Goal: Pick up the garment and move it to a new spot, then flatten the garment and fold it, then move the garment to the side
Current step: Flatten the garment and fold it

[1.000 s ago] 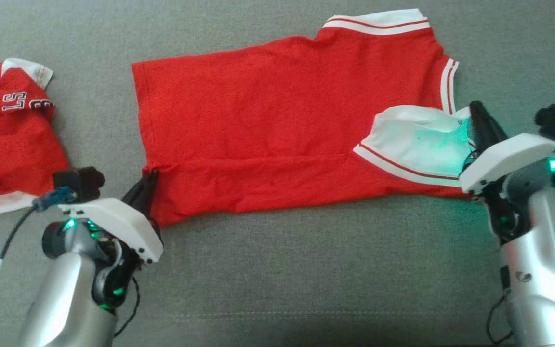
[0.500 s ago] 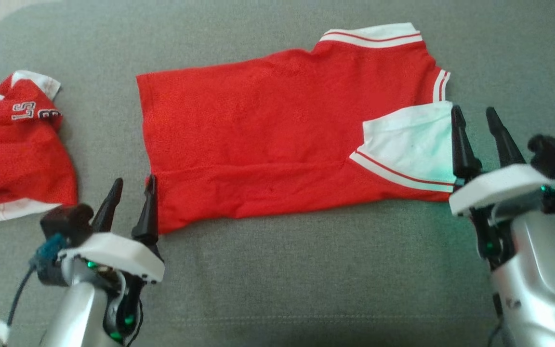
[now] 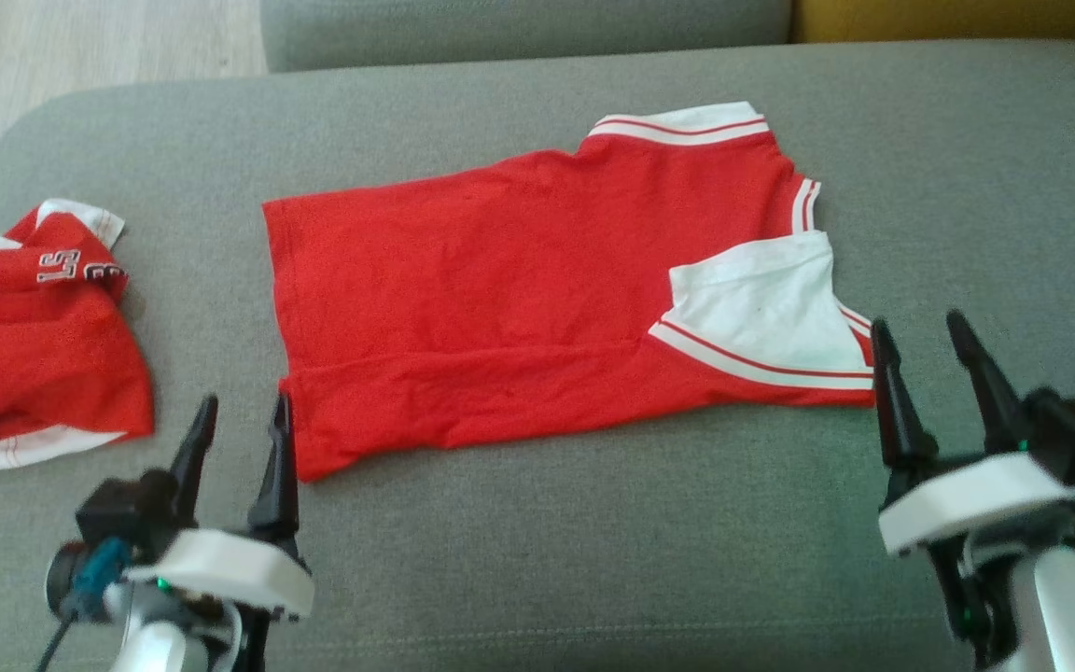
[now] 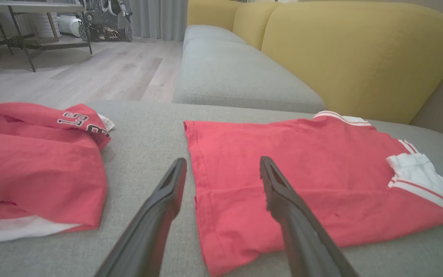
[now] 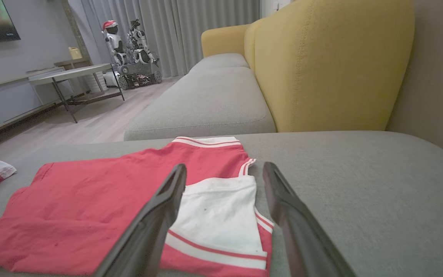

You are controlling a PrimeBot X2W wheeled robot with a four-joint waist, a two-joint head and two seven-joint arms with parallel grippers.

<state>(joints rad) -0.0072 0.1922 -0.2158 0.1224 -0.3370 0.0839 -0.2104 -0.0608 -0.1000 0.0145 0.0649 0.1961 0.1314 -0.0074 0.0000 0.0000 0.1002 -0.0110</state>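
Your left pincer [image 3: 246, 403] stands spread and empty beside the red garment [image 3: 500, 308]. Your right pincer [image 3: 915, 322], also spread, sits near its white sleeve [image 3: 761, 317].

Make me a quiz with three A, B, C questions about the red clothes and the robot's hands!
1. Where does the crumpled red garment lie from the flat red shirt?
A) to the robot's left
B) to the robot's right
C) on top of it

2. How many red garments are on the grey sofa seat?
A) one
B) two
C) four

3. How are the left gripper and right gripper?
A) both shut on the shirt
B) one open, one shut
C) both open, empty

Answers:
1 A, it sits at the head view's left edge, apart from the shirt.
2 B, one crumpled, one flat.
3 C, each gripper's fingers are spread and grip nothing.
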